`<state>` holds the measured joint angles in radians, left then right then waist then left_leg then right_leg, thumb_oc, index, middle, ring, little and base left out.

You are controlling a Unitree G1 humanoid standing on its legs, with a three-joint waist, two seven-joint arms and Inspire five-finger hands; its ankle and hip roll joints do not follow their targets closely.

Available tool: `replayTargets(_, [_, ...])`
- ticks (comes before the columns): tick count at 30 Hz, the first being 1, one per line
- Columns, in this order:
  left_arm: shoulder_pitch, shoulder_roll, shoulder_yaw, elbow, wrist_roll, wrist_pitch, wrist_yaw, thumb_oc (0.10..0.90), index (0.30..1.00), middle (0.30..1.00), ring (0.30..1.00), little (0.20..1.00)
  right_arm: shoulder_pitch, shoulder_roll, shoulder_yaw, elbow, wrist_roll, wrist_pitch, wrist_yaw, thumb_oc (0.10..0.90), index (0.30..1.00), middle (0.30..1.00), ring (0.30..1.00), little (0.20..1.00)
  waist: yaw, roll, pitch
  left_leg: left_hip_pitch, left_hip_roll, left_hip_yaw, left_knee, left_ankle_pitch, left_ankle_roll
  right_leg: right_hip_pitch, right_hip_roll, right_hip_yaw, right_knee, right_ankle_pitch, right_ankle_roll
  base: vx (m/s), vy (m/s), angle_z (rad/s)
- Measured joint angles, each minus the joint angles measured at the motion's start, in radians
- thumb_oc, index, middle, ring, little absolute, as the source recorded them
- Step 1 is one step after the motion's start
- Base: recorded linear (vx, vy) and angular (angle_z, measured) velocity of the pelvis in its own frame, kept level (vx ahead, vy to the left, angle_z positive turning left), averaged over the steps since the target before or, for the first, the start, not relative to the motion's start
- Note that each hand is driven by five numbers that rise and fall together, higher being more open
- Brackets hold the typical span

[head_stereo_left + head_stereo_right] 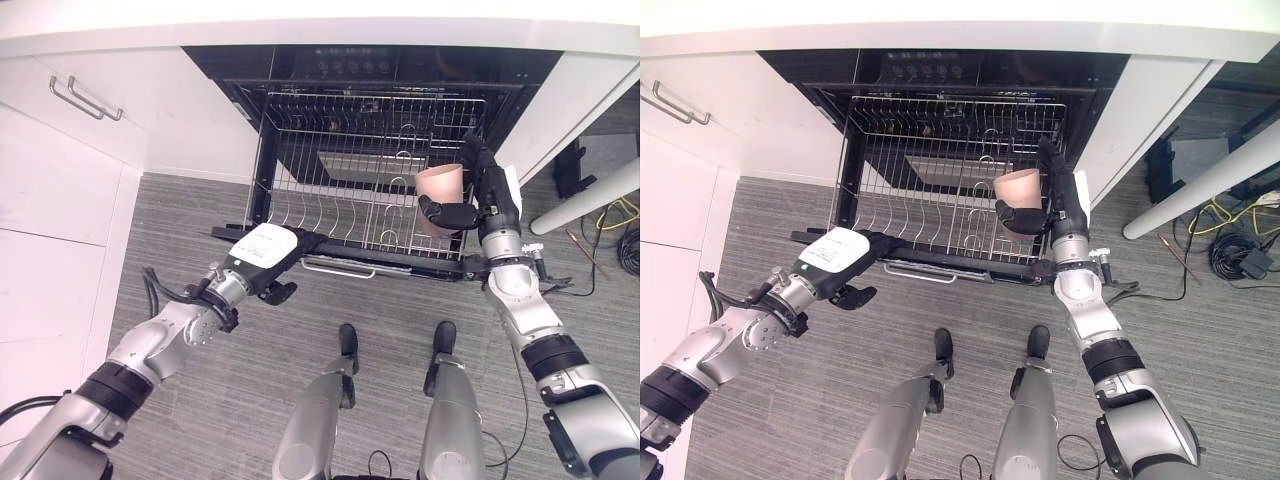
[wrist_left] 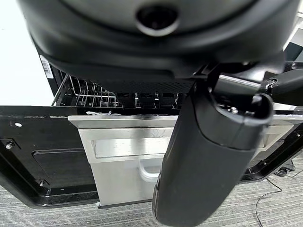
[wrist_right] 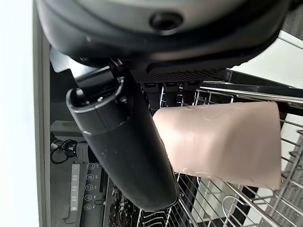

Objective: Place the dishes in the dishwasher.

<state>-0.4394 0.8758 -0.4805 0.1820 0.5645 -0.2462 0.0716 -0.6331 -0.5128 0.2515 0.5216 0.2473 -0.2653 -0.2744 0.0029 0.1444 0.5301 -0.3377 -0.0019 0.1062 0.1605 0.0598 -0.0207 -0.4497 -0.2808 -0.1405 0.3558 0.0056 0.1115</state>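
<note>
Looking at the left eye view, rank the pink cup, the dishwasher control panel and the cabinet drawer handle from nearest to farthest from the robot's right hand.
1. pink cup: held in the right hand, over the rack's right side.
2. control panel: at the dishwasher's back, above the rack.
3. drawer handle: far left, on the white cabinet.

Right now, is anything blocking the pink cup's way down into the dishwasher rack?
Nothing visible. The right hand holds the pink cup above the pulled-out wire rack, whose tines below it look unoccupied.
</note>
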Motion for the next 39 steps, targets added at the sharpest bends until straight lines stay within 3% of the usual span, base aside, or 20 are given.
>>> replayTargets(6, [0.001, 0.000, 0.016, -0.004, 0.000, 0.005, 0.000, 0.800, 0.900, 0.900, 0.900, 0.900, 0.002, 0.012, -0.010, -0.021, -0.011, -0.037, -0.035, 0.800, 0.900, 0.900, 0.900, 0.900, 0.000, 0.000, 0.000, 0.000, 0.000, 0.003, -0.005, 0.001, 0.001, -0.004, 0.000, 0.002, 0.000, 0.000, 0.000, 0.00, 0.000, 0.00])
replayTargets(18, [0.035, -0.001, 0.016, -0.012, 0.000, 0.007, 0.000, 0.800, 0.900, 0.900, 0.900, 0.900, 0.011, 0.038, -0.019, -0.094, -0.043, -0.043, -0.078, 0.800, 0.900, 0.900, 0.900, 0.900, -0.002, 0.000, 0.000, 0.008, -0.001, 0.022, -0.006, 0.002, 0.001, -0.013, 0.000, 0.023, 0.010, 0.001, 0.000, 0.00, 0.009, -0.04])
replayTargets(22, [0.046, -0.002, 0.021, -0.030, -0.001, 0.008, 0.001, 0.800, 0.900, 0.900, 0.900, 0.900, 0.035, 0.037, -0.033, -0.152, -0.049, -0.084, -0.094, 0.800, 0.900, 0.900, 0.900, 0.900, -0.002, -0.001, -0.001, 0.010, -0.001, 0.023, -0.006, 0.005, 0.002, -0.012, 0.001, 0.024, 0.011, 0.003, -0.002, 0.00, 0.000, 0.00])
replayTargets(27, [0.110, -0.077, 0.087, -0.037, -0.001, 0.027, 0.005, 0.800, 0.900, 0.900, 0.900, 0.900, 0.113, 0.054, -0.037, -0.298, -0.048, -0.165, -0.063, 0.800, 0.900, 0.900, 0.900, 0.900, -0.003, -0.002, -0.001, 0.030, 0.002, 0.022, -0.009, 0.005, 0.002, 0.007, 0.008, 0.023, 0.012, 0.003, -0.003, 0.02, -0.034, 0.00])
replayTargets(28, [0.147, -0.100, 0.111, -0.042, 0.001, 0.028, 0.023, 0.800, 0.900, 0.900, 0.900, 0.900, 0.167, 0.072, -0.041, -0.395, -0.049, -0.183, -0.046, 0.800, 0.900, 0.900, 0.900, 0.900, -0.005, -0.002, -0.001, 0.047, 0.003, 0.022, -0.014, 0.004, 0.001, 0.023, 0.010, 0.024, 0.009, 0.001, -0.003, 0.03, -0.033, -0.02])
replayTargets(31, [0.202, -0.118, 0.132, -0.044, 0.001, 0.036, 0.067, 0.800, 0.900, 0.900, 0.900, 0.900, 0.249, 0.081, -0.038, -0.511, -0.060, -0.276, -0.006, 0.800, 0.900, 0.900, 0.900, 0.900, -0.012, -0.002, -0.002, 0.087, 0.005, 0.022, -0.024, 0.002, 0.000, 0.063, 0.013, 0.023, -0.003, -0.001, -0.001, 0.06, -0.065, -0.01])
replayTargets(35, [0.330, -0.174, 0.248, -0.077, 0.000, 0.049, 0.130, 0.800, 0.900, 0.900, 0.900, 0.900, 0.358, 0.075, -0.093, -0.670, -0.021, -0.298, 0.088, 0.800, 0.900, 0.900, 0.900, 0.900, -0.025, 0.000, -0.004, 0.184, 0.016, 0.015, -0.037, -0.022, -0.017, 0.160, 0.016, 0.020, -0.009, -0.023, 0.007, 0.08, -0.160, 0.00])
replayTargets(39, [0.372, -0.219, 0.319, -0.090, -0.004, 0.048, 0.187, 0.800, 0.900, 0.900, 0.900, 0.900, 0.361, 0.071, -0.120, -0.676, 0.013, -0.300, 0.118, 0.800, 0.900, 0.900, 0.900, 0.900, -0.023, 0.006, -0.067, 0.184, 0.034, 0.010, -0.014, -0.045, -0.022, 0.159, 0.023, 0.005, 0.026, -0.055, -0.007, 0.06, -0.154, 0.03])
